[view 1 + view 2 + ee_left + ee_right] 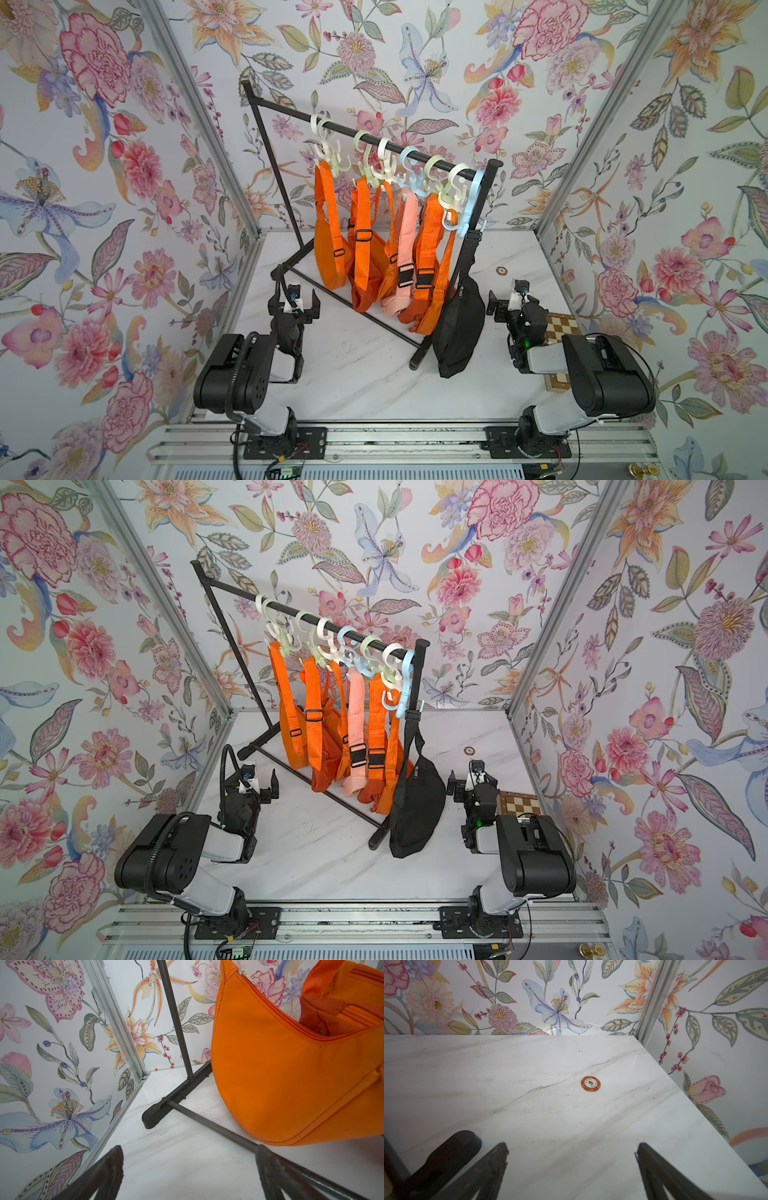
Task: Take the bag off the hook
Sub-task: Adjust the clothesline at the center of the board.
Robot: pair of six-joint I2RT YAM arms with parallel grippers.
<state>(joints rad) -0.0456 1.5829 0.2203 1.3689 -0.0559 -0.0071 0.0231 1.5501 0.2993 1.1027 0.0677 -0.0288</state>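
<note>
Orange bags [332, 249], one black bag [459, 328], floral walls [104, 166].

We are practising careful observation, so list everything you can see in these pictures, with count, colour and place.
Rack: one, black, on the table.
Hooks: seven, white, green, blue, on the rack's bar.
Orange bags: at least four, on hooks.
Pink bag: one, among the orange bags.
Black bag: one, end hook nearest the right arm.
Chip: one, orange-red, far right of table.
Chessboard: one, brown and cream, beside right arm.
Table: one, white marble.
Arms: two, black and grey, near edge.
Left pincer: open, empty, by an orange bag.
Right pincer: open, empty, facing the chip.
</note>
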